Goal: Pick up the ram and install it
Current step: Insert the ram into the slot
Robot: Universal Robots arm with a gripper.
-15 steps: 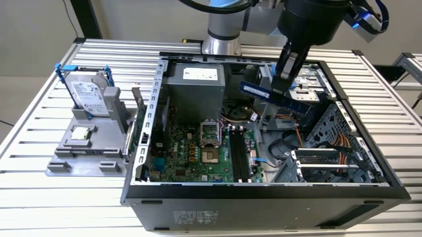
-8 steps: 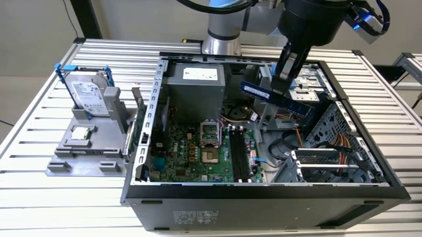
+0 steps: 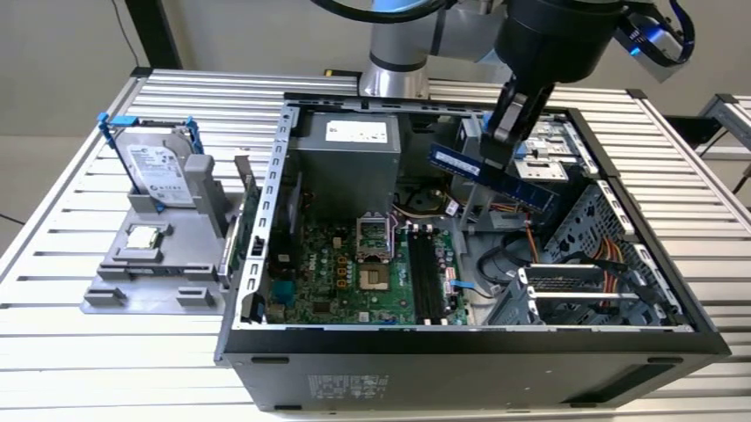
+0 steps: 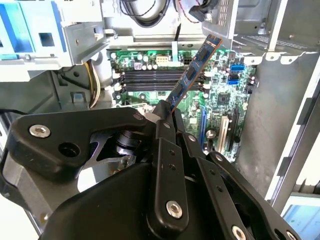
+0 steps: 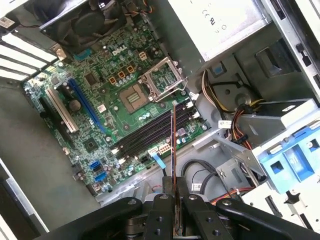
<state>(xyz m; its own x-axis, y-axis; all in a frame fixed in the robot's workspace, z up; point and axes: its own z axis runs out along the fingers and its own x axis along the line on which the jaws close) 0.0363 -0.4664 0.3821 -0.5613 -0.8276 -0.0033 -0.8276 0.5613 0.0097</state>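
The ram (image 3: 487, 174), a long blue stick, hangs tilted above the open computer case (image 3: 470, 338), over its right half in the exterior view. My gripper (image 3: 502, 141) is shut on the middle of it. In the second wrist view the ram (image 4: 192, 72) slants up out of the gripper (image 4: 165, 112), with the board's black memory slots (image 4: 150, 77) beneath. In the first wrist view the ram (image 5: 173, 145) shows edge-on, rising from the gripper (image 5: 174, 194) and crossing the black slots (image 5: 150, 135). In the exterior view the slots (image 3: 425, 272) lie lower, near the board's right edge.
Inside the case are the grey power supply (image 3: 346, 163), the open processor socket (image 3: 373, 233), loose cables (image 3: 586, 259) and a metal drive cage (image 3: 586, 294). On the slatted table at the exterior view's left stands a grey fixture (image 3: 147, 272) holding a hard drive (image 3: 158, 171).
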